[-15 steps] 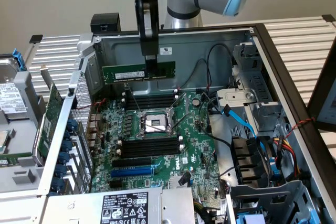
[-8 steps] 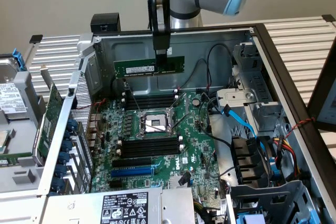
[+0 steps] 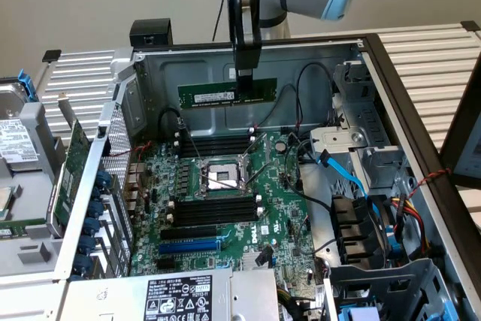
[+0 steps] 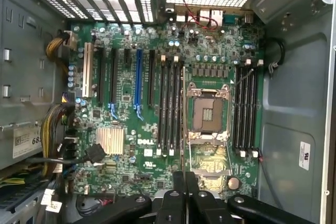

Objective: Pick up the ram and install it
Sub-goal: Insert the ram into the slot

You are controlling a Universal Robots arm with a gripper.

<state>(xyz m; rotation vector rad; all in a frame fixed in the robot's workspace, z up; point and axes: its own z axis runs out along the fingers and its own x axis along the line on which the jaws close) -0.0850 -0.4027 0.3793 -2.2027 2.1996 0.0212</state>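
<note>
The black fingers (image 3: 246, 50) pinch the thin, flat, dark-green ram (image 3: 210, 95) at its upper edge, held level above the motherboard's (image 3: 282, 186) long black slots (image 3: 218, 208).

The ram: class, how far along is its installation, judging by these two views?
Done: the ram is picked up, off any surface. In hand: the pincer grips its top edge, holding it level above the motherboard. Left: seating it; the black memory slots beside the CPU socket are all empty.
</note>
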